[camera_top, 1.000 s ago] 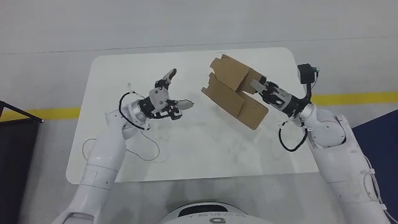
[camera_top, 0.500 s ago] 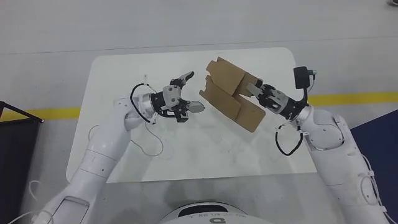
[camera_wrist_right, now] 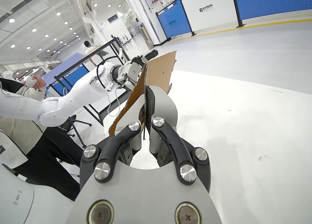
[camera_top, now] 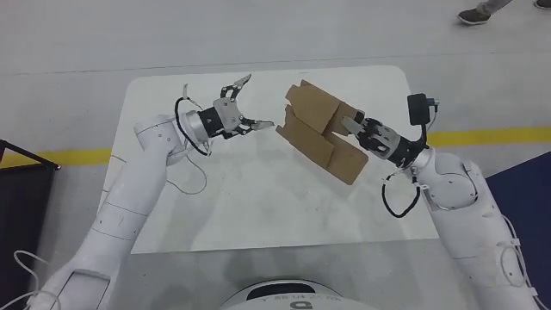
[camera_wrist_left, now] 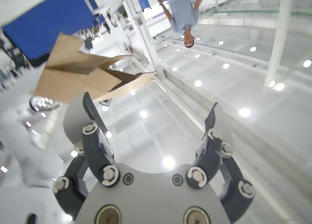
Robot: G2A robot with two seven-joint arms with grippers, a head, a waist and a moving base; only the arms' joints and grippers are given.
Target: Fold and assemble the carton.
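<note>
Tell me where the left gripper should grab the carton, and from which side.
Probably a loose flap edge at the end of the carton that faces the open left gripper, approached sideways from that end. The right gripper clamps the opposite end, and these flaps are thin panels jutting toward the left gripper, fit for a pinch.

Carton (camera_top: 323,129): matt brown corrugated cardboard, raw fluted edges. Tabletop (camera_top: 258,202): smooth white, low sheen. Left end effector (camera_wrist_left: 148,105): satin grey metal, black ribbed pads (camera_wrist_left: 91,110).
</note>
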